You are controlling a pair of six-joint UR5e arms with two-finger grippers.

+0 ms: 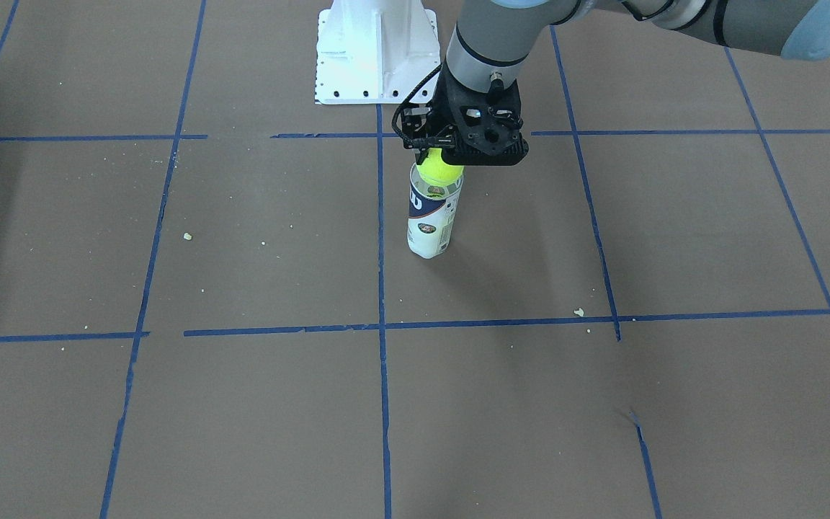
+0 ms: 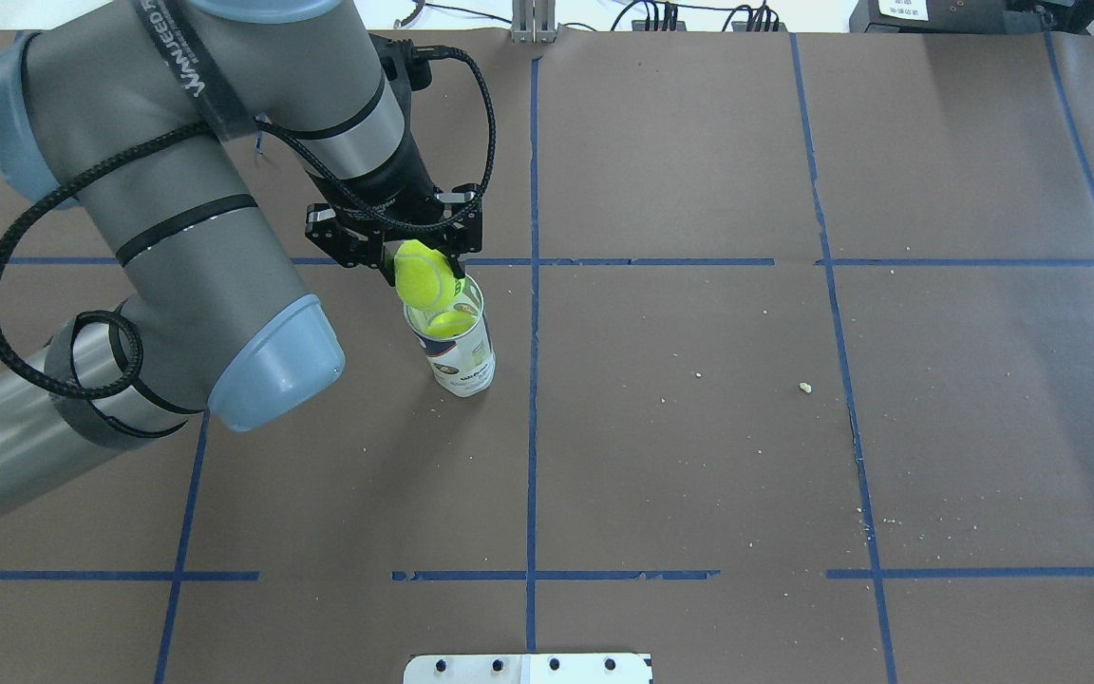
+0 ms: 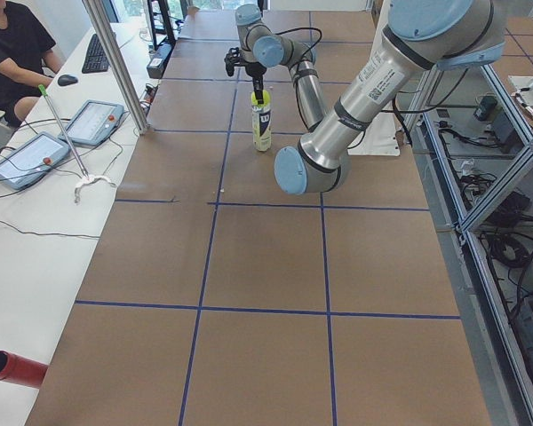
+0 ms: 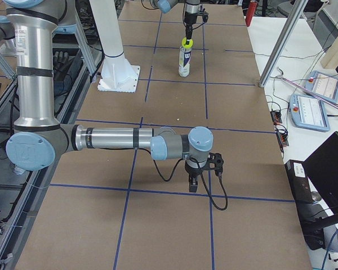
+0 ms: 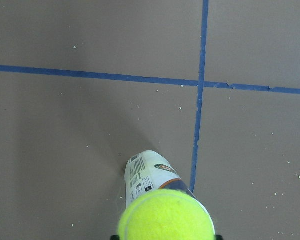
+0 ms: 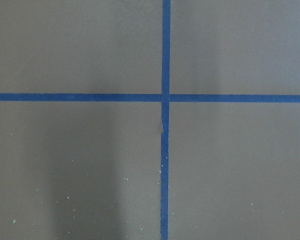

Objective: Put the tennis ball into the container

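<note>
Left gripper (image 2: 425, 273) is clamped on the tennis ball (image 1: 439, 169), fingers pinching its sides, right over the open mouth of the upright ball tube (image 1: 431, 216). Another yellow ball (image 2: 452, 323) sits inside. The tube stands on the brown table (image 1: 242, 252). Right gripper (image 4: 194, 184) hangs well apart; its jaws, can't tell.

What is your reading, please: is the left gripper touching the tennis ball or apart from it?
Touching. The overhead view shows the tennis ball gripped by the left gripper, its jaws pressed against both sides, holding it up over the container.
</note>
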